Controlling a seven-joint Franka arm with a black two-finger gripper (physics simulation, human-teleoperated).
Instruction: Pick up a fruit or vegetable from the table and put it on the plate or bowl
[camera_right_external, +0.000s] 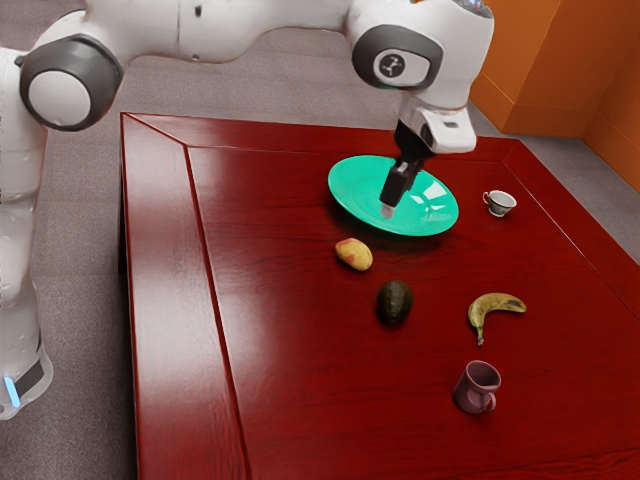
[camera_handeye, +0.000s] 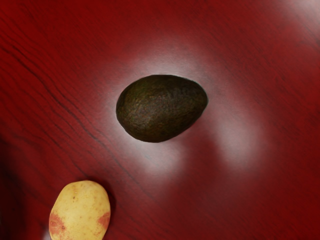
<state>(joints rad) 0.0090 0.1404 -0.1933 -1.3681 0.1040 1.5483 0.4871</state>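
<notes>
Arm links in white come from the exterior view's upper left, pass over the far edge of the counter (camera_right_external: 300, 400) and bend down at the last joint. From there the black claw (camera_right_external: 388, 208) points almost straight down, with a slight lean toward the exterior view's left. In this view its tip is seen in front of the green plate (camera_right_external: 350, 185). From this side I cannot tell if the claw is released or clenched. Nothing hangs from it.

The avocado (camera_right_external: 394, 302) lies on the bare counter, apart from the plate and nearer to the camera. The wrist view looks down on it (camera_handeye: 161, 107), so it is hard to judge whether the hand is above the plate or above the fruit. A yellow potato (camera_right_external: 353, 254) with reddish patches lies near the avocado, between it and the plate, and the edge of the wrist view cuts off its lower part (camera_handeye: 80, 210).

The banana (camera_right_external: 492, 309) lies toward the exterior view's right. A purple mug (camera_right_external: 476, 387) stands in front of it, and a small white cup (camera_right_external: 499, 202) stands just beside the plate.
</notes>
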